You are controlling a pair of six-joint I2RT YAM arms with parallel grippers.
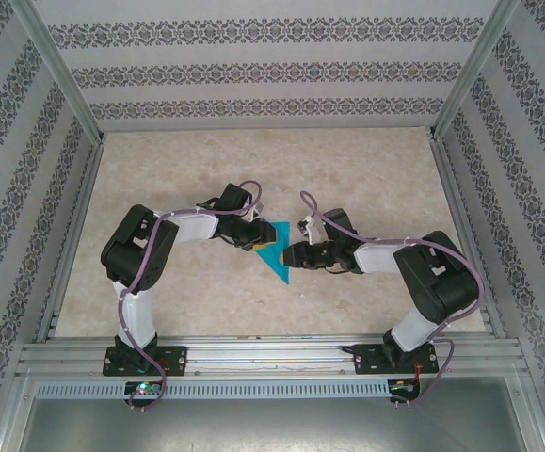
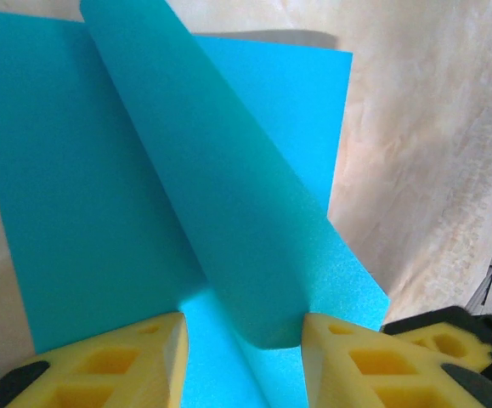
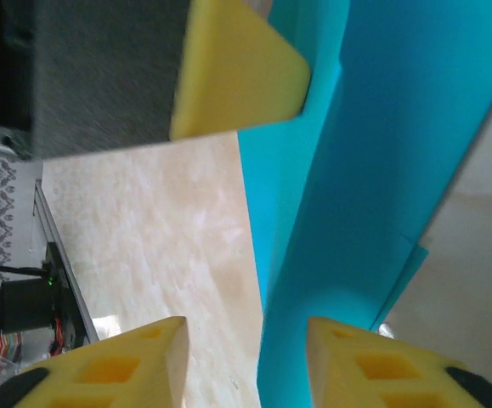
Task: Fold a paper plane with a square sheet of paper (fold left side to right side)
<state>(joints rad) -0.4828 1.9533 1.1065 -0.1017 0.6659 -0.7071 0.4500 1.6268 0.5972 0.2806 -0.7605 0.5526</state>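
While both arms bend inward at the elbows, the left gripper (image 1: 251, 234) and right gripper (image 1: 294, 255) meet mid-table (image 1: 366, 179), wrists low and nearly nose to nose. The paper (image 1: 275, 256) lies between them, a turquoise pointed shape from above with its tip toward the near edge. In the left wrist view the left gripper (image 2: 244, 327) has its jaws spread. The paper (image 2: 101, 212) lies flat under them, with one curled-up flap running between the fingers. The flap touches one finger and sits clear of the other, so it is not pinched. In the right wrist view the right gripper (image 3: 246, 327) also has its jaws apart. The paper (image 3: 381, 127) stands against one fingertip with bare table in the gap.
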